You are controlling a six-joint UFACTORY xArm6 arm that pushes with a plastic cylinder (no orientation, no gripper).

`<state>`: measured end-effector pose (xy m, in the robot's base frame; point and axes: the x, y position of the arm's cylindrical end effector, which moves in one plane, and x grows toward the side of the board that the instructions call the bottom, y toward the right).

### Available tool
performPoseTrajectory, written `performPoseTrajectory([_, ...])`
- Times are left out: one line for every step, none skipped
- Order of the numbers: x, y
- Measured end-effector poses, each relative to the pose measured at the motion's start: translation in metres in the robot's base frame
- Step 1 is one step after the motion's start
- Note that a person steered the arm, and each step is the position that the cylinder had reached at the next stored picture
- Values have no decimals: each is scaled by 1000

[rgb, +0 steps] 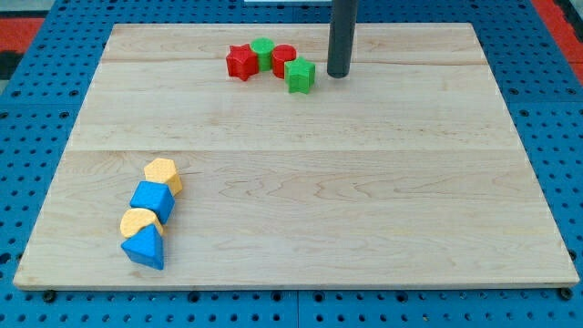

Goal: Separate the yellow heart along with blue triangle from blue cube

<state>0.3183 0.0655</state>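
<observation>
At the view's lower left, four blocks touch in a short diagonal line. From the top down they are a yellow hexagon-like block [163, 173], the blue cube [150, 199], the yellow heart [140, 221] and the blue triangle [145, 246]. The heart touches the cube's lower edge, and the triangle lies just below the heart. My tip [338, 75] rests on the board near the view's top centre, far from this line and just right of the green star.
Near the view's top centre a red star [241, 63], a green round block [262, 51], a red round block [283, 60] and a green star [299, 76] cluster together. The wooden board [364, 200] lies on a blue pegboard.
</observation>
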Motion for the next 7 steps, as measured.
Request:
performPoseTrajectory([67, 1])
performPoseTrajectory([152, 1])
performPoseTrajectory([234, -10])
performPoseTrajectory([301, -48])
performPoseTrajectory([301, -82])
performPoseTrajectory([300, -154])
performPoseTrajectory([299, -189])
